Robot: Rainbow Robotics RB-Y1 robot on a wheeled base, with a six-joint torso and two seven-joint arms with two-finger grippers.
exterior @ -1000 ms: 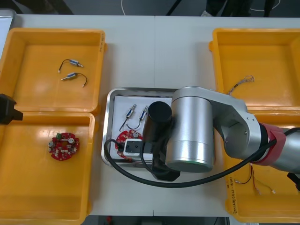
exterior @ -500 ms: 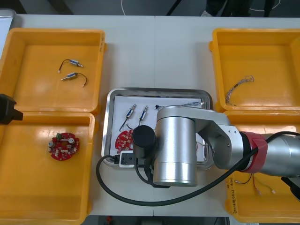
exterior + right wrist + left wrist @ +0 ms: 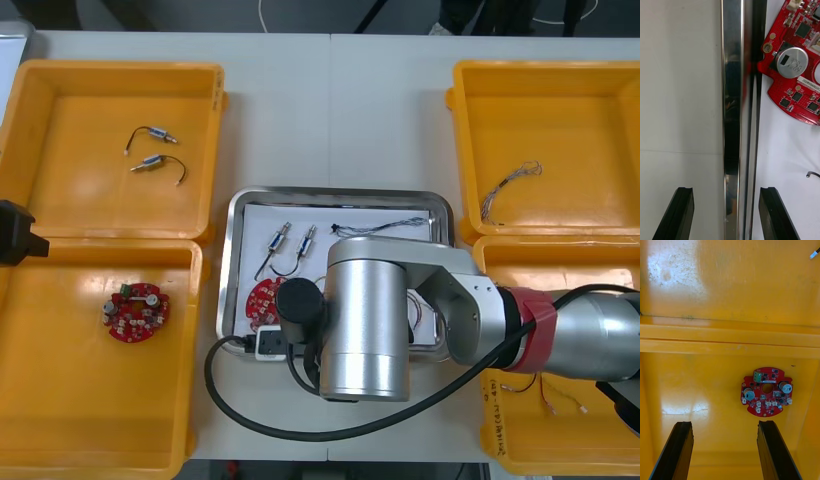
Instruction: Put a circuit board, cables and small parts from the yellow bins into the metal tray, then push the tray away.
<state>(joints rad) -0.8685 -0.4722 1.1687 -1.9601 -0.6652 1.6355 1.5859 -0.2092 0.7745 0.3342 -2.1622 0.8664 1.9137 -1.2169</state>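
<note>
The metal tray (image 3: 236, 214) lies mid-table, white inside. It holds a red circuit board (image 3: 262, 297), two small metal parts (image 3: 280, 238), and a twisted blue and white cable (image 3: 385, 224). My right arm (image 3: 368, 318) covers the tray's near half. In the right wrist view, my right gripper (image 3: 726, 213) is open and straddles the shiny tray rim (image 3: 732, 93). One finger is over the table and the other over the white lining near the board (image 3: 797, 63). My left gripper (image 3: 724, 453) is open over the near left bin (image 3: 696, 371), short of another circuit board (image 3: 766, 392).
The far left yellow bin (image 3: 60, 100) holds two small metal parts (image 3: 152, 135). The near left bin has a circuit board (image 3: 135, 310). A twisted cable (image 3: 510, 185) lies in the far right bin, and a red and yellow cable (image 3: 545, 385) in the near right one. Bare table (image 3: 330, 110) lies beyond the tray.
My right arm has drawn back toward the tray's near left edge and uncovered the tray's far right part. The tray and the left arm have not moved.
</note>
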